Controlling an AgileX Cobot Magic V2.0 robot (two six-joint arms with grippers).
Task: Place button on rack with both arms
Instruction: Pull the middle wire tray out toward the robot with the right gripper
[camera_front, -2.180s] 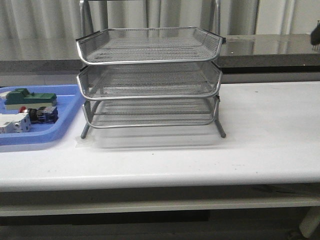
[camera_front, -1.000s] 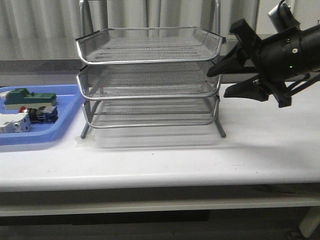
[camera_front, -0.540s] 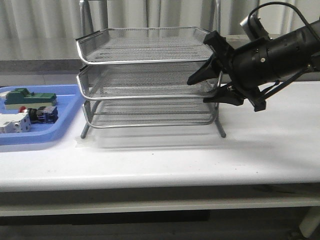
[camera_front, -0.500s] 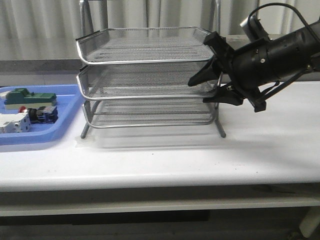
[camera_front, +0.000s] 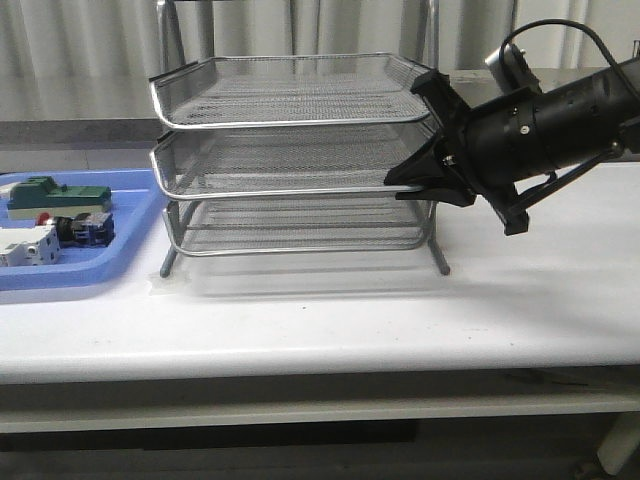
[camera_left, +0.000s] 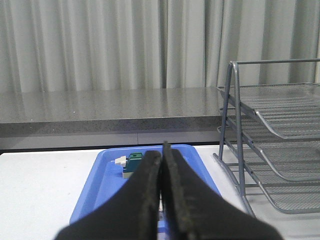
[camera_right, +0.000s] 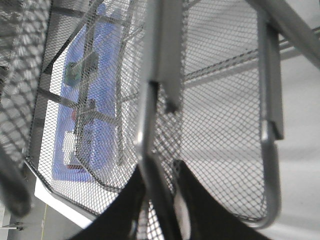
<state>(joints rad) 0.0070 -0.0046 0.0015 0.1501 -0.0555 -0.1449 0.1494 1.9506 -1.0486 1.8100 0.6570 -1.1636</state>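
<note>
The button (camera_front: 78, 228), with red cap, black body and blue rear block, lies in the blue tray (camera_front: 130, 262) at the left. The three-tier wire-mesh rack (camera_front: 300, 150) stands mid-table; it also shows in the left wrist view (camera_left: 272, 127). My right gripper (camera_front: 405, 183) is closed on the chrome front rim of the rack's middle tray at its right corner. In the right wrist view the rim (camera_right: 148, 120) runs between the fingers of the right gripper (camera_right: 157, 200). My left gripper (camera_left: 162, 150) is shut and empty outside the front view, facing the blue tray (camera_left: 107, 170).
A green-and-cream block (camera_front: 58, 195) and a white boxy switch (camera_front: 25, 245) share the blue tray with the button. A grey counter ledge (camera_front: 80, 120) and curtains run behind the table. The table's front edge (camera_front: 320, 360) is near the camera.
My right arm came in from the right, moved left to the rack and closed on the middle tray's rim. The rack has shifted slightly left. The button has not moved.
</note>
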